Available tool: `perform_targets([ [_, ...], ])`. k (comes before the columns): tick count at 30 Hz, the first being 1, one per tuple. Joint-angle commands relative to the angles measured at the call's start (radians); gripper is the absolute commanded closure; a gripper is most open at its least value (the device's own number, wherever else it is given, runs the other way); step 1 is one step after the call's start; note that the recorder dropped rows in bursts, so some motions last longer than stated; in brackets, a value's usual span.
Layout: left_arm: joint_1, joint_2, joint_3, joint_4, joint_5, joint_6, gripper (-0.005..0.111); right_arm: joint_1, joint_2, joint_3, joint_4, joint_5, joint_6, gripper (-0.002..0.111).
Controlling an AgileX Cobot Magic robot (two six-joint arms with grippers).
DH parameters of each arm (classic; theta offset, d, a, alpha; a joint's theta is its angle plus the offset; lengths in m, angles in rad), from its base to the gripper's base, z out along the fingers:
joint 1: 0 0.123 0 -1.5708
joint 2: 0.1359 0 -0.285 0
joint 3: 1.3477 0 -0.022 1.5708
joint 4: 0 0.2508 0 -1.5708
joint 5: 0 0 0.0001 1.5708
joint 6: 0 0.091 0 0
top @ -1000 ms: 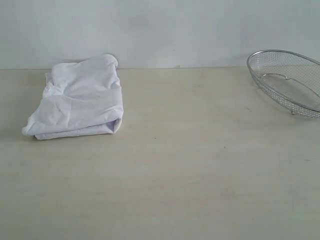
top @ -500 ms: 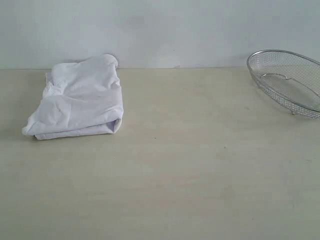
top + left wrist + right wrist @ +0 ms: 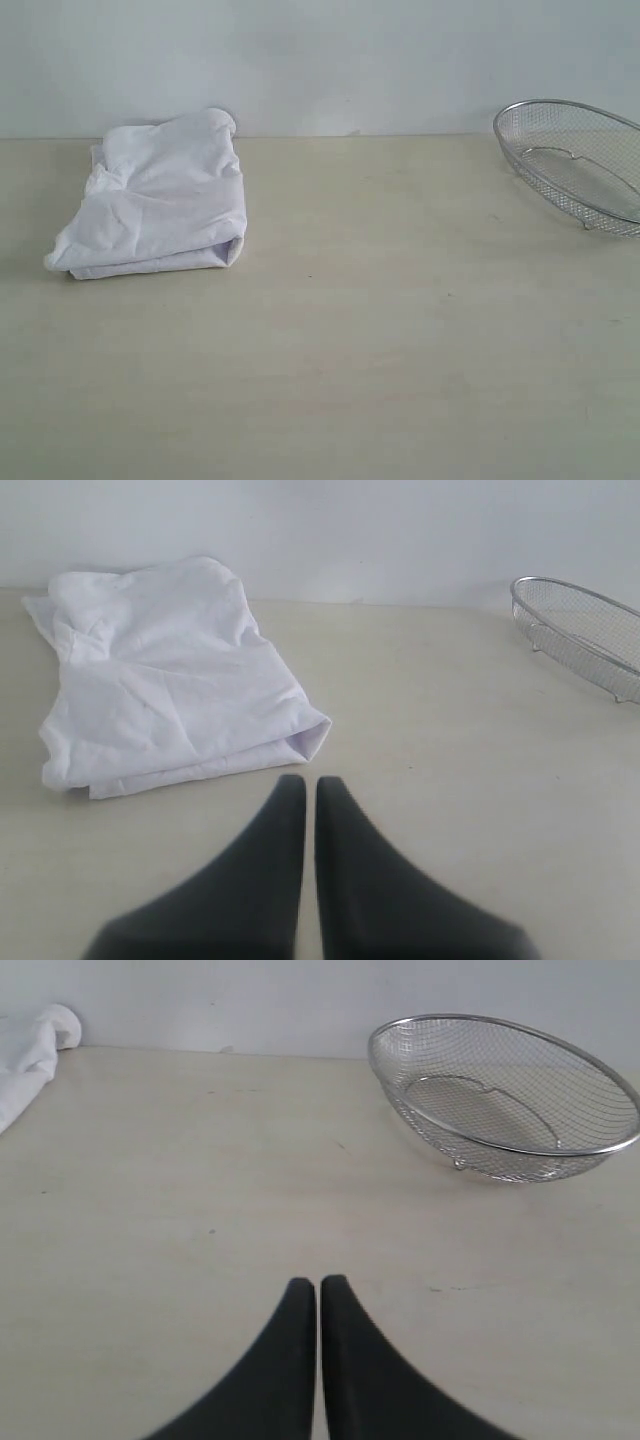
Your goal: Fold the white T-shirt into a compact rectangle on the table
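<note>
The white T-shirt (image 3: 155, 200) lies folded into a rough rectangle at the back left of the pale beige table (image 3: 380, 330); no lettering shows. In the left wrist view the T-shirt (image 3: 165, 680) lies just beyond my left gripper (image 3: 306, 780), which is shut and holds nothing, its tips apart from the cloth's near corner. My right gripper (image 3: 317, 1282) is shut and empty over bare table, with only an edge of the T-shirt (image 3: 30, 1055) showing far off to its side. Neither arm appears in the exterior view.
A silver wire-mesh basket (image 3: 580, 165) stands at the back right of the table, near the pale wall, and holds nothing. It also shows as the basket (image 3: 500, 1095) ahead of the right gripper and the basket (image 3: 585, 630) in the left wrist view.
</note>
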Motion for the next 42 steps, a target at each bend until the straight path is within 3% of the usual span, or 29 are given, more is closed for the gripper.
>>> perform_targets([
  [1, -0.006, -0.009, 0.006, -0.012, -0.010, -0.008, 0.102, -0.035, -0.005, 0.000, 0.000, 0.000, 0.007, 0.109],
  [42, -0.006, -0.009, 0.006, -0.012, -0.010, -0.008, 0.102, -0.057, -0.005, 0.000, -0.009, 0.000, 0.012, 0.109],
])
